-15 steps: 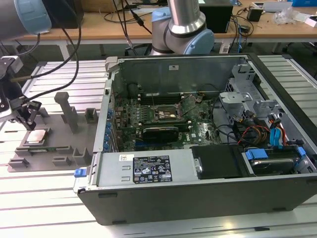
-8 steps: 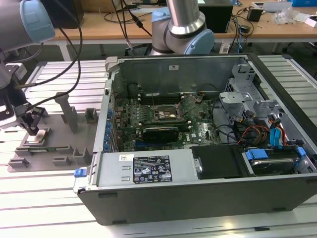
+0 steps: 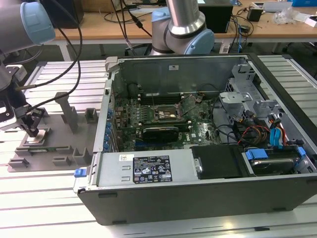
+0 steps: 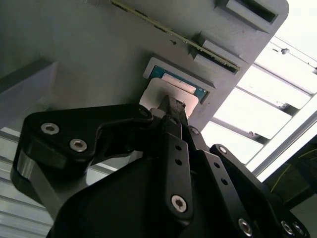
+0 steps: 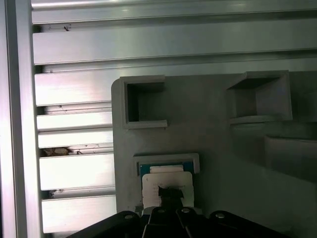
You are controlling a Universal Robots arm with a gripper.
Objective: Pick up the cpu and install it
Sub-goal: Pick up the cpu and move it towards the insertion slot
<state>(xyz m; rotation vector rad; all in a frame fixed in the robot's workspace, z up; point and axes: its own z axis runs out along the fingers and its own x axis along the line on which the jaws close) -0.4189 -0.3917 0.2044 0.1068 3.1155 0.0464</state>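
At the exterior view's left, on the ribbed aluminium worktop [image 3: 44,198], the black tool [image 3: 32,130] stands over a grey moulded tray [image 3: 54,148]. Its fingers are drawn together, tips on the pale, flat, square cpu [image 5: 166,179] lying in a tray recess; whether they grip it I cannot tell. Rightward sits the open metal case [image 3: 198,201] with its green motherboard [image 3: 198,131].

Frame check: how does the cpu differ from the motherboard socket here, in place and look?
The cpu lies in the grey tray outside the computer case, at the exterior view's left; the socket sits on the green motherboard inside it. The cpu's top is pale and plain; the socket is dark with a metal frame. The tool is at the cpu, far from the socket. Both are square and lie flat.
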